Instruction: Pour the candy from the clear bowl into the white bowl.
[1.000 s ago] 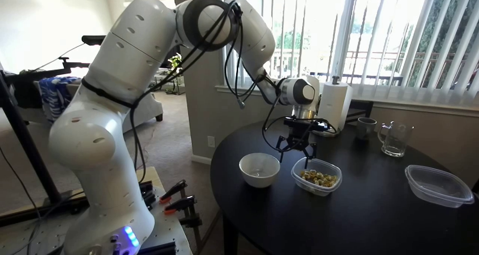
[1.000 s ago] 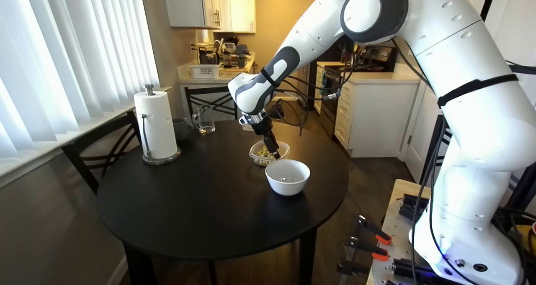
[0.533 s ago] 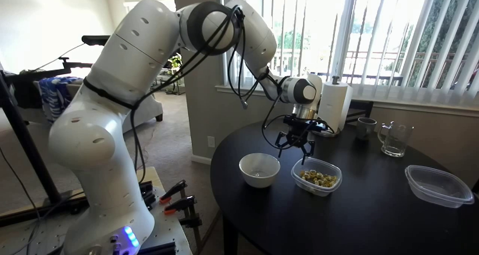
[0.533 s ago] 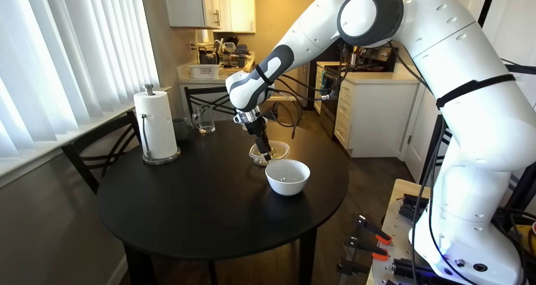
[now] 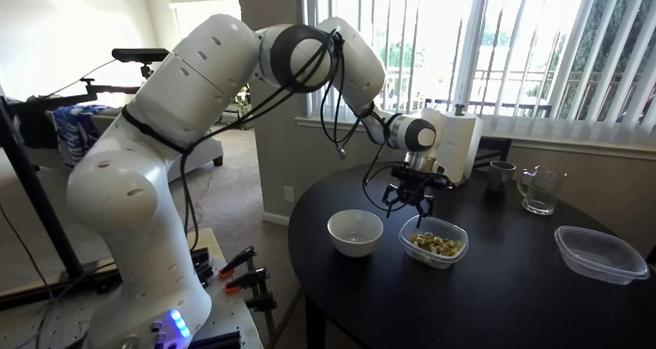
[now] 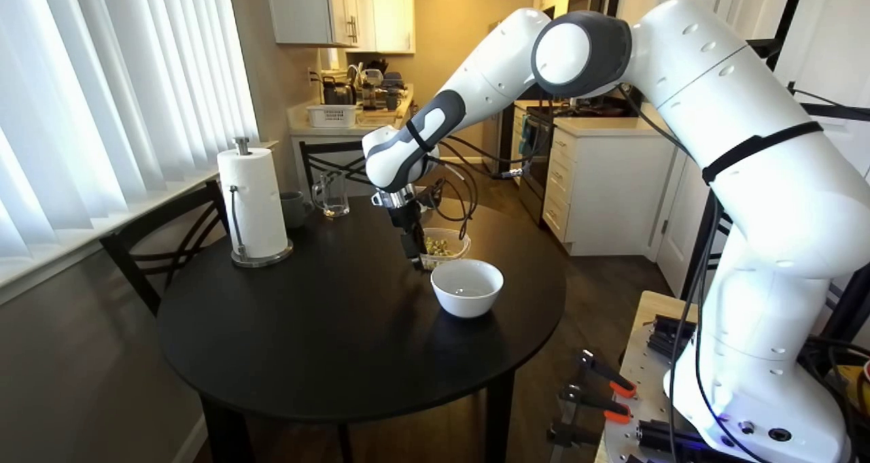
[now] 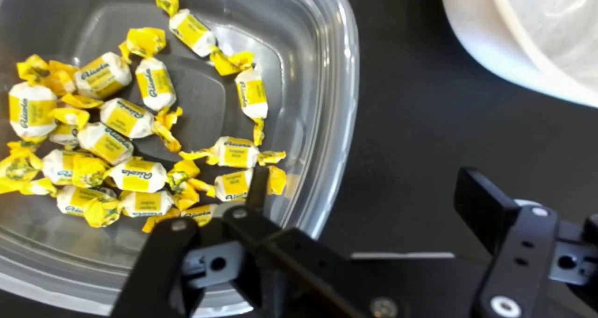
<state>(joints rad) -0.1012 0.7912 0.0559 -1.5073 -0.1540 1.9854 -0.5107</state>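
Note:
The candy is several pieces in yellow-and-white wrappers, in the clear bowl. The clear bowl stands upright on the table, with candy inside. It also shows in an exterior view, partly behind my gripper. The white bowl stands beside it, upright; it shows in an exterior view and at the wrist view's top right. My gripper is open and empty. It points down near the clear bowl's window-side rim. In the wrist view one finger overlaps the bowl's inside; the other is over bare table.
A second clear container, a glass mug, a grey cup and a paper towel roll stand on the dark round table. The roll stands on the window side in an exterior view.
The arm's upper joints have come down. My gripper has moved away from the white bowl toward the window side of the clear bowl. The bowls and the candy have not moved.

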